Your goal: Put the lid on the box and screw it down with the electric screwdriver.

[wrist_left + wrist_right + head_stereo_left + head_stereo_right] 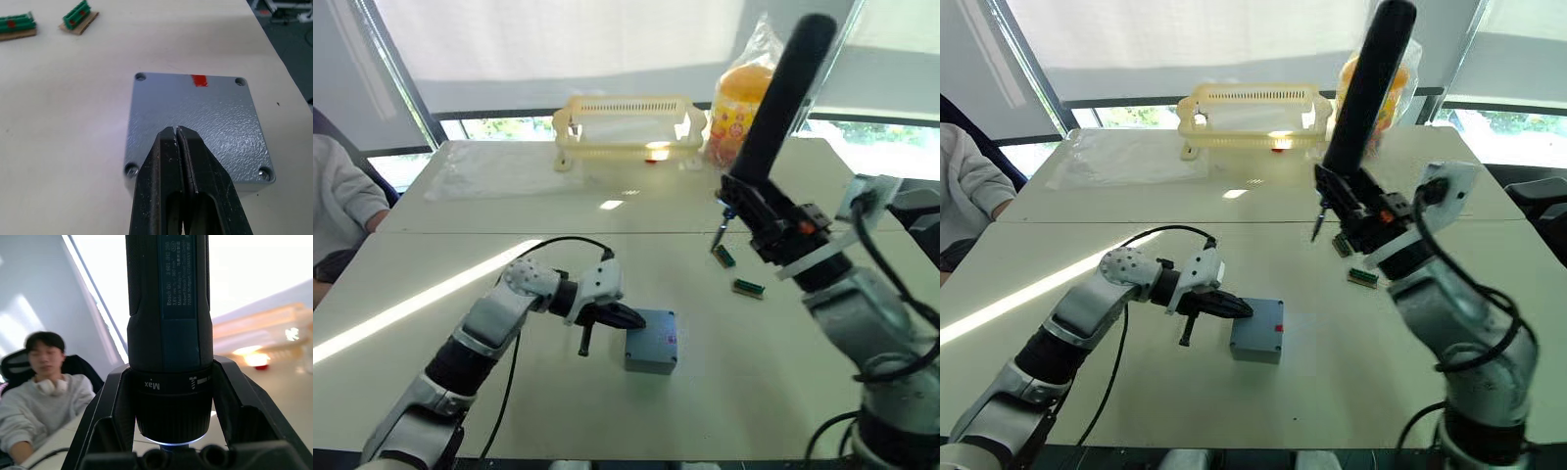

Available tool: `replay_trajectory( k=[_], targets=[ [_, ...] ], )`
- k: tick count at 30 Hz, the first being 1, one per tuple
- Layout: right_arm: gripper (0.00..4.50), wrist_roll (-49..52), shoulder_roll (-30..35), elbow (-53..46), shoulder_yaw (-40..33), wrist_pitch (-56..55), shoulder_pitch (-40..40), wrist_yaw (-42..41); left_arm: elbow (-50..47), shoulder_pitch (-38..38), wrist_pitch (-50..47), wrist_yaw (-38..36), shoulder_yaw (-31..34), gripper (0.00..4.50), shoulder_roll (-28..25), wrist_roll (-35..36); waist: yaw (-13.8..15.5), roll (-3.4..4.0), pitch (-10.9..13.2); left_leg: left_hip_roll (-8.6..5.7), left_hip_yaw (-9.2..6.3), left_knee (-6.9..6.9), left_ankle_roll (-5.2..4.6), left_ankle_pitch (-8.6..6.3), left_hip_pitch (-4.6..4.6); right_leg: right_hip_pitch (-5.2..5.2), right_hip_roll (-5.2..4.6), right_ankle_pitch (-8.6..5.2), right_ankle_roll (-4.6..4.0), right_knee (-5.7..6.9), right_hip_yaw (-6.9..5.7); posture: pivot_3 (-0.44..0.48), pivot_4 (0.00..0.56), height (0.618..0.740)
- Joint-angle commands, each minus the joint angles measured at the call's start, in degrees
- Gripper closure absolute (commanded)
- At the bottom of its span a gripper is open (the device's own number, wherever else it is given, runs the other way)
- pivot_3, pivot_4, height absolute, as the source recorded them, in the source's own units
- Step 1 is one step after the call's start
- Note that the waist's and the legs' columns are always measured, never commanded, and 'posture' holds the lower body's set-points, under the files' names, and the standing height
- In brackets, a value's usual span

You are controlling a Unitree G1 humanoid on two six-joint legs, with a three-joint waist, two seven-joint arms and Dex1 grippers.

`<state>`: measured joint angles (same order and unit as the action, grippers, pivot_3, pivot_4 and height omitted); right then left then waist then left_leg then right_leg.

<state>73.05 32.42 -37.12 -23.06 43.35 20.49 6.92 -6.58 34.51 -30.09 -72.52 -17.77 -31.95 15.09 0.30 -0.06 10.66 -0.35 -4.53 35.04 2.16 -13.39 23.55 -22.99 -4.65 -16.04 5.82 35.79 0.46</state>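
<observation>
The lid [195,129] already sits on the box [651,342], directly under the left gripper [177,134], whose 2 fingers are pressed together on nothing. The right gripper [766,217] clamps the electric screwdriver [781,98], long axis near upright, bit [722,227] down, well apart from the box. Open table [734,392] lies between; the green connector blocks [736,274] sit nearly below the bit, and reaching the 4 corner holes likely needs the left fingers moved aside.

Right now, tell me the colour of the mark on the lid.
Red mark on the lid; clearest in the left wrist view.

One box [651,341], one electric screwdriver [781,96], two green connector blocks [748,288], one basket [626,127].
</observation>
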Motion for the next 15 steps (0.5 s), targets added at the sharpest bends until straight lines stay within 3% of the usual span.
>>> replay_trajectory(
  k=[1,4,6,9,15],
  targets=[
    [2.68,18.3,13.1,8.0,-7.9,5.4,1.9,3.5,-3.3,3.6,-4.6,-0.3,4.6,4.5,-0.7,5.5,0.1,-0.05,0.6,-0.05,0.08,0.07,0.0,0.0,0.04,-0.07,-0.03,0.02,0.04,0.12,0.02,0.0,0.15,0.74],
    [2.68,26.7,26.5,18.8,-9.3,12.8,2.1,2.5,-3.1,5.6,-5.0,-1.5,5.0,4.5,-1.1,7.2,0.1,-0.07,0.8,-0.11,0.22,0.09,-0.02,0.01,0.11,-0.2,-0.02,0.05,0.11,0.31,-0.02,0.0,0.15,0.74],
    [2.68,27.3,33.4,24.8,-9.0,17.6,1.2,0.8,-2.9,6.5,-3.9,-2.4,4.2,4.5,-1.4,7.1,0.1,-0.04,0.8,-0.08,0.26,0.09,-0.09,-0.03,0.1,-0.22,0.02,0.05,0.13,0.32,-0.04,0.0,0.15,0.74],
    [2.68,33.1,44.3,36.9,-6.0,28.6,-3.6,-0.1,-2.2,7.0,-1.1,-3.2,2.6,4.5,-1.3,5.8,0.1,-0.08,0.8,-0.03,0.33,0.11,-0.26,-0.13,0.09,-0.22,0.07,0.04,0.15,0.3,-0.05,0.0,0.15,0.74],
    [2.68,27.5,48.2,48.2,0.1,37.7,-6.1,-5.3,-0.8,6.4,2.5,0.6,0.6,4.5,2.1,3.1,-0.1,-0.06,0.8,0.0,0.51,0.26,-0.35,-0.18,0.07,-0.21,0.1,0.04,0.16,0.32,0.12,0.0,0.15,0.74]
  ],
)
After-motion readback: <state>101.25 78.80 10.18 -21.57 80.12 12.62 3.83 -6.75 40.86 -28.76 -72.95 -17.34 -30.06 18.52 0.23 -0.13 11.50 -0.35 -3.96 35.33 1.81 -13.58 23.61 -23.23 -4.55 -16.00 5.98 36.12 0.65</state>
